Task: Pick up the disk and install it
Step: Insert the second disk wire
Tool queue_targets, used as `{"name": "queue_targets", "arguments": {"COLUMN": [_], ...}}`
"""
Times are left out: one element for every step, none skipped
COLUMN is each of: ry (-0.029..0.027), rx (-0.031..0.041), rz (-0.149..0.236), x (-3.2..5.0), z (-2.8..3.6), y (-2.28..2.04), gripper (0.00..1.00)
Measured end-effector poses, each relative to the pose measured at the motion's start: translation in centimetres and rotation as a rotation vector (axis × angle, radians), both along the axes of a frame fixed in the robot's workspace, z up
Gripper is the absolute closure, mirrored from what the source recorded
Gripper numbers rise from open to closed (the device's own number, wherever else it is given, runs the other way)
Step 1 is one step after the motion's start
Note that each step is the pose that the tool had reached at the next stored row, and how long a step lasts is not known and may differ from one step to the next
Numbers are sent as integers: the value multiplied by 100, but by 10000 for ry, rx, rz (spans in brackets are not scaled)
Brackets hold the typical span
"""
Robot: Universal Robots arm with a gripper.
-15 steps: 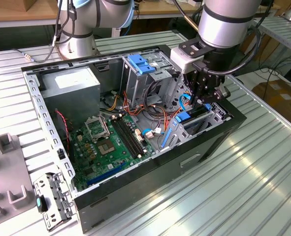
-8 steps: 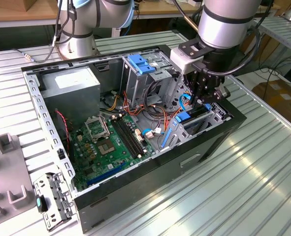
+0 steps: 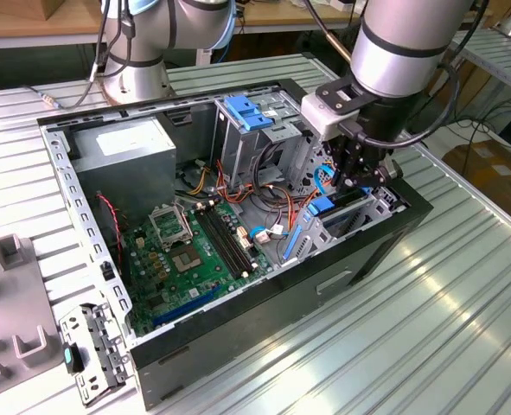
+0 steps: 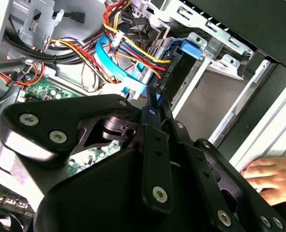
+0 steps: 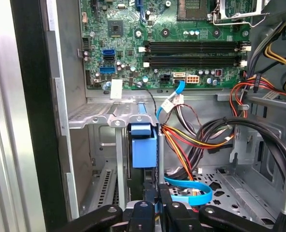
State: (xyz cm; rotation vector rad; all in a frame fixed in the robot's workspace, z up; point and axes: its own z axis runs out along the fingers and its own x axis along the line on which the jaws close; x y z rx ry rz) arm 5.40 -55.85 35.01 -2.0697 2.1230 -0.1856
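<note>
The job stood at the install step: the disk (image 3: 322, 207) was already out of the pick-up stage and stood on edge in the drive bay (image 3: 385, 206) of the open computer case (image 3: 238, 333), at about 3 o'clock from the motherboard (image 3: 194, 251) in the exterior view. Its blue rail end (image 5: 143, 145) rose a little above the bay's metal lip. The gripper (image 3: 365, 177) hung just above it, at about 1 o'clock from the disk, its fingers (image 4: 151, 113) drawn together, seemingly gripping the disk. A person's hand (image 4: 268, 179) rested on the table. Whether the disk was fully home I could not tell; finishing would call for a straight press along the rails, clear of the blue cable (image 5: 188, 191) and bundled wires (image 5: 191, 140) beside it.
</note>
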Motion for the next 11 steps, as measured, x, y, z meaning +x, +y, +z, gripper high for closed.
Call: {"name": "queue_targets", "arguments": {"ry": [0,0,0,0,0,0,0,0,1,0,0], "rx": [41,86,128,159,206,238,277,298,305,310,316], "rz": [-1,0,-1,0,0,0,0,0,0,0,0], "x": [0,0,0,0,1,3,5,8,9,10,12], "z": [-4,-7,-10,-13,-17,-22,-27,-32,-36,-39,-42], "y": [-11,-20,-24,-24,-25,-26,-29,-33,-38,-42,-47], "gripper": [84,84,84,84,84,84,84,84,84,84,84]}}
